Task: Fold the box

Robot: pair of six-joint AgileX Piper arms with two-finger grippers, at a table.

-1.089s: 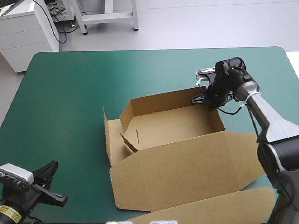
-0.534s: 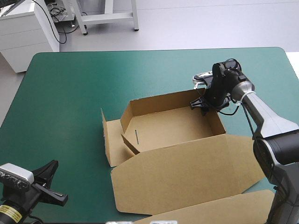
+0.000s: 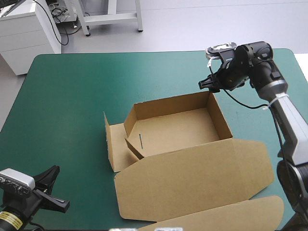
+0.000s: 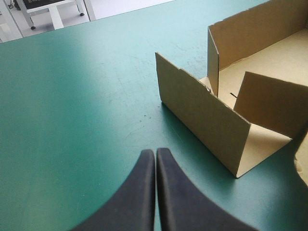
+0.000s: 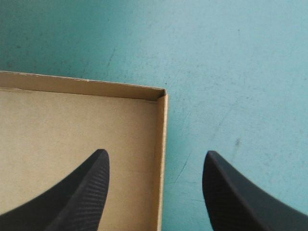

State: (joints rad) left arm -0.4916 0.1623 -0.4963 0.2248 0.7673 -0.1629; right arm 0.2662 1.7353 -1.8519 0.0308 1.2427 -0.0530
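The brown box (image 3: 175, 127) lies at the table's middle as an open tray with its walls raised, and its lid (image 3: 192, 175) is flat toward the front edge. My right gripper (image 3: 206, 85) hovers open just above and beyond the tray's far right corner, holding nothing. In the right wrist view that corner of the box (image 5: 162, 98) lies under the gap between the fingers of the right gripper (image 5: 156, 154). My left gripper (image 3: 52, 190) rests shut near the front left corner, well apart from the box. In the left wrist view the left gripper (image 4: 155, 152) points at the box's upright left flap (image 4: 204, 118).
A small inner flap (image 3: 132, 147) leans inside the tray's left end. The lid's outer flap (image 3: 226, 214) reaches the table's front edge. Bare teal-green cover (image 3: 67, 106) stretches to the left of the box and beyond it.
The right gripper has opened, let go of the tray's far right wall, and lifted away toward the far right. The left arm has stayed still.
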